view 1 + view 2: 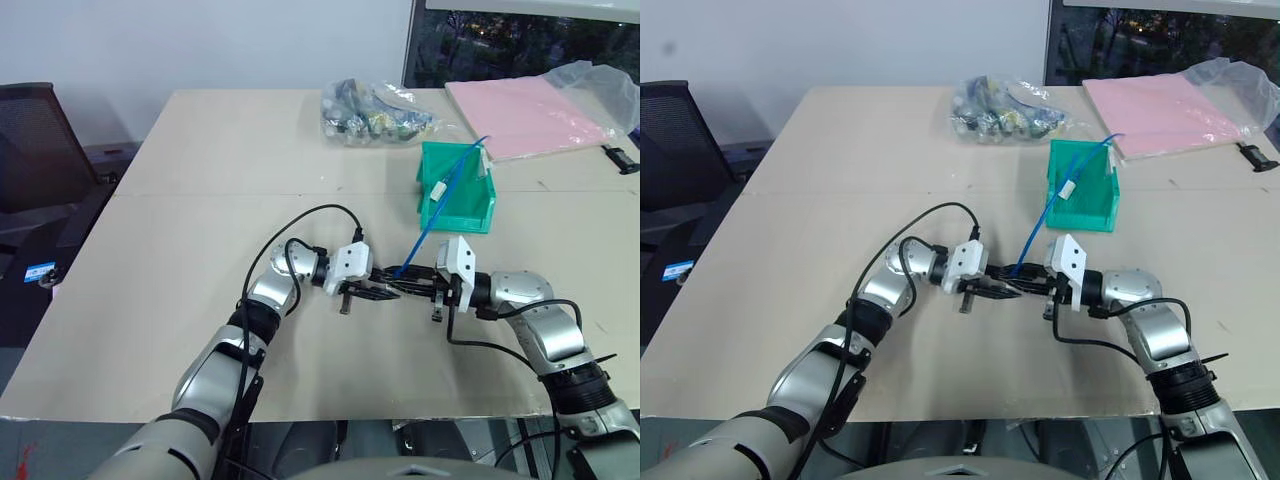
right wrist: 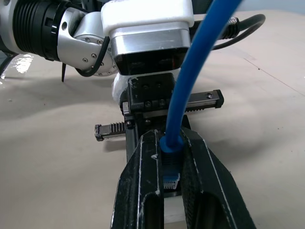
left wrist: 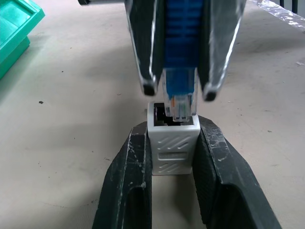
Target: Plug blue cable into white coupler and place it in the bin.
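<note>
The white coupler (image 3: 172,145) sits upright between the pads of my left gripper (image 3: 172,128), which is shut on it. From the other side, my right gripper (image 3: 178,91) is shut on the clear plug of the blue cable (image 3: 181,98). The plug's tip is at the coupler's dark socket and looks partly inside it. Both grippers meet tip to tip just above the table, left gripper (image 1: 388,292) and right gripper (image 1: 407,286). The blue cable (image 1: 432,212) arcs from them up over the teal bin (image 1: 475,208).
A clear bag of parts (image 1: 375,112) lies behind the bin. A pink sheet (image 1: 535,115) and more clear plastic lie at the far right, with a black object (image 1: 622,160) at the table's right edge. A dark chair (image 1: 40,140) stands to the table's left.
</note>
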Motion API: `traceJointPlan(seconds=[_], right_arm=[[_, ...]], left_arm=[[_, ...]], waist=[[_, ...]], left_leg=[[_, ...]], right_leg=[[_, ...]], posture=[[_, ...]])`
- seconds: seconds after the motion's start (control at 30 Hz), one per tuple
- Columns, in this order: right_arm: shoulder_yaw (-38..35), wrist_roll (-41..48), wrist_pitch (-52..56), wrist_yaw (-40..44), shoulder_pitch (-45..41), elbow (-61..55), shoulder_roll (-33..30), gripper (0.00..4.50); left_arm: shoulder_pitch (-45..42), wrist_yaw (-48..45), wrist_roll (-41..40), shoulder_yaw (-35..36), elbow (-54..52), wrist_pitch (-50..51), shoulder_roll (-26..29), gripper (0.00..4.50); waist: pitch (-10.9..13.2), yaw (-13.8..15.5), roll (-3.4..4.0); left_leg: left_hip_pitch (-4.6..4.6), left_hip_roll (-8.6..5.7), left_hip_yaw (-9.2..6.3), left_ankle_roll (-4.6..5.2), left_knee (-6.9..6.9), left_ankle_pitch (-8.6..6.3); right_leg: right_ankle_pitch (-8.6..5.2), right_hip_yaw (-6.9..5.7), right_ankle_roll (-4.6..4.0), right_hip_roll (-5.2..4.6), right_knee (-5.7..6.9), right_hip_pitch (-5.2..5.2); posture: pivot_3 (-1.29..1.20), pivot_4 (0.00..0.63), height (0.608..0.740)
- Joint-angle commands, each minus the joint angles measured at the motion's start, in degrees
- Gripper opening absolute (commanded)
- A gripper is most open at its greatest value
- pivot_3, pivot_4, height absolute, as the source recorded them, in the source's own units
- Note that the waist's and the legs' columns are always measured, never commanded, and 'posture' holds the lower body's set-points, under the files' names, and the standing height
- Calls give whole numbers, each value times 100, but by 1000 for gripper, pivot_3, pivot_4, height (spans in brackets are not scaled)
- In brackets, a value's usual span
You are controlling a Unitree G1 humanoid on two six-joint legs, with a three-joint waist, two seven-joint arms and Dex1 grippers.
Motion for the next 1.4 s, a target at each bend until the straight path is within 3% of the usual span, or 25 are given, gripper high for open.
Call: traceJointPlan(seconds=[0.03, 0.33, 0.53, 0.63, 0.73, 0.8, 0.93, 1.03, 1.2, 1.27, 1.4], right_arm=[[79, -187, -266, 21, -4, 223, 40, 0], [309, -508, -519, 127, -97, 661, 16, 0], [638, -521, 545, 138, 9, 927, -77, 0], [995, -1052, 68, 281, 80, 1121, -321, 0], [128, 276, 657, -9, -186, 501, 221, 0], [-123, 540, 793, 7, -359, 258, 267, 0], [-298, 608, 1144, -129, -701, 107, 231, 0], [-462, 770, 1650, -333, -991, -73, 136, 0], [-1139, 1462, 3220, -803, -2057, 141, -154, 0], [-1239, 1488, 3761, -888, -2578, 602, -372, 0], [-1277, 1181, 3863, -569, -3689, 2210, -783, 0]], left_arm=[[59, -169, 184, -148, 104, 8, -30, 555], [53, -232, 199, -157, 123, 16, -54, 555], [54, -221, 219, -142, 142, 1, -87, 555], [67, -208, 232, -124, 123, 13, -110, 555], [96, -186, 236, -76, 77, 88, -115, 555], [118, -157, 215, -39, 36, 193, -110, 555], [219, -115, 161, 17, -293, 394, 9, 2447], [382, 96, -139, 275, -1352, 1270, 255, 3900], [582, 1105, -770, 1027, -3578, 3518, 696, 3900], [540, 1563, -945, 1187, -4251, 4477, 763, 3900], [46, 2665, -1485, 1563, -5222, 6496, 520, 3900]], waist=[[-2, -6, 0], [-4, -25, 0], [-24, -45, -3], [-76, -53, -10], [-89, -55, -14], [-85, -62, -9], [-81, -67, -1], [-80, -71, -1], [-60, -77, 5], [-60, -70, 7], [-56, -36, 4]], left_leg=[[1, 0, 0, 3, 2, -2], [2, 0, -1, -1, 4, 0], [26, 0, -3, 9, 3, -6], [44, 1, -8, 12, 0, -8], [52, 2, -20, 12, -3, -8], [41, 2, -27, 12, -1, -8], [27, -1, -25, 12, -1, -8], [13, -1, -26, 11, -1, -7], [-58, 0, -30, -17, 21, 9], [-55, 0, -29, -13, 20, 7], [-54, -3, -35, 4, 17, -4]], right_leg=[[0, -1, 0, 0, 2, 1], [0, -2, 0, 1, 3, 2], [0, -3, 0, 1, 3, 21], [-2, -8, 1, 1, -2, 41], [-2, -17, 1, 2, -9, 53], [-1, -19, 0, 1, -6, 49], [-1, -14, 0, -2, -3, 33], [-1, -13, 0, -2, 2, 15], [0, -10, -1, -12, 29, -51], [0, -10, -1, -13, 32, -51], [-1, -20, -2, -8, 26, -45]], posture=[[0, 150, 740], [0, 150, 740], [0, 150, 740], [0, 150, 740], [0, 150, 740], [0, 150, 740], [0, 150, 740], [0, 150, 740], [0, 150, 740], [0, 150, 740], [0, 150, 740]])
